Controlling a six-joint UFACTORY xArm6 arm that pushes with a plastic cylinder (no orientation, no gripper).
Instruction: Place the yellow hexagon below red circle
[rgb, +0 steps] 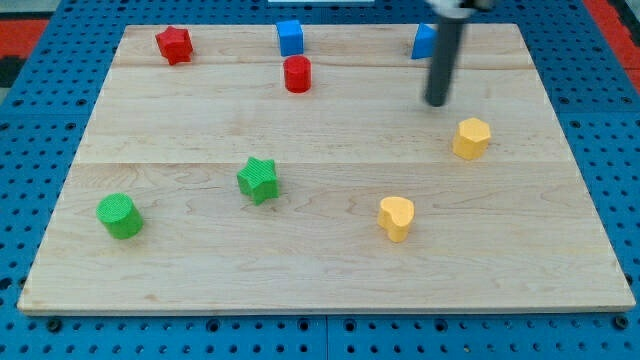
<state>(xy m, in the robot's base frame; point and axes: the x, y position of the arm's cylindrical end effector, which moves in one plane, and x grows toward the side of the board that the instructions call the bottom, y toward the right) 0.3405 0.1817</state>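
The yellow hexagon (472, 138) lies at the view's right, about mid-height on the wooden board (320, 260). The red circle (297, 74) stands near the view's top, left of centre. My tip (437, 102) is at the lower end of the dark rod, just above and a little left of the yellow hexagon, apart from it, and far to the right of the red circle.
A red star (174, 44) is at the top left. A blue cube (290, 37) is at the top centre; another blue block (423, 41) sits partly behind the rod. A green star (258, 180), a green circle (120, 216) and a yellow heart (396, 217) lie lower down.
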